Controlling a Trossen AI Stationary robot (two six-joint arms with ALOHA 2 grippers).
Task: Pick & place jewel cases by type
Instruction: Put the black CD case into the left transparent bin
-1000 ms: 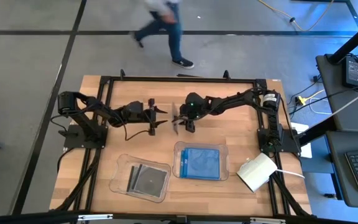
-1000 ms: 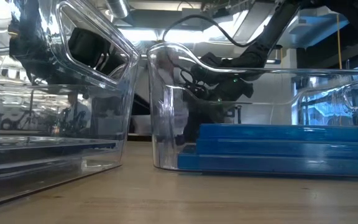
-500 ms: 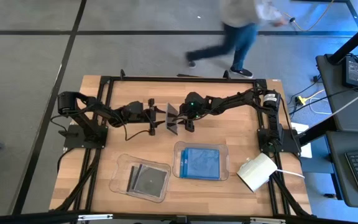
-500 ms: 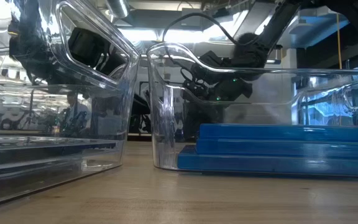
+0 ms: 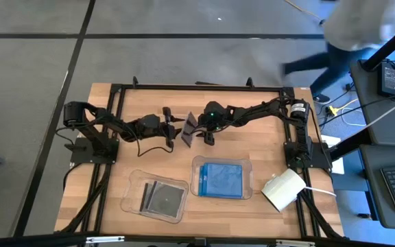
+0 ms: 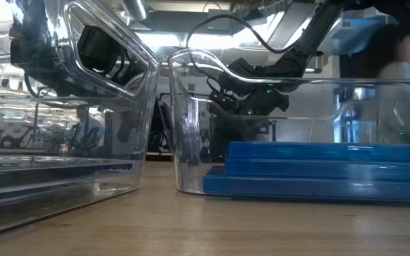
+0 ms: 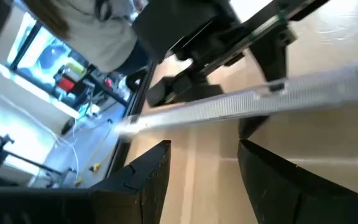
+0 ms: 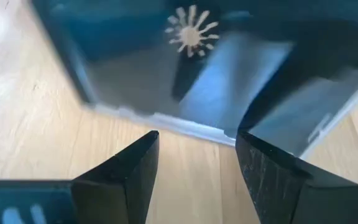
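At the lower middle of the high view, nearest the camera, sit two clear trays. The left tray [image 5: 132,186] holds dark cases [image 5: 163,198] and the right tray [image 5: 199,165] holds blue cases [image 5: 222,180]. By the look of it the sort is nearly done.

Farther up, at the centre of the frame, one more dark case [image 5: 187,127] stands off the table [image 5: 252,147], tipped on edge, between the two grippers. Its flat faces turn left and right, and its long edge runs up and down the picture. The left gripper [image 5: 174,130] is just left of it and the right gripper [image 5: 199,130] just right, both about equally close.

In the left wrist view the left jaws stand spread, and the case's thin clear edge [image 7: 260,99] crosses just past the fingertips [image 7: 157,155], not between them. The right gripper [image 7: 229,50] shows beyond, against that edge.

In the right wrist view the case [image 8: 166,68] fills the upper half of the frame face-on, hub showing, right ahead of the right gripper. Whether that gripper pinches it or only stands close cannot be told.

The dark tray lies down and left in the high view, on the left arm's side, so a pass to the left gripper looks likely.

Far off at the upper right, a person [image 5: 362,27] crosses the floor.
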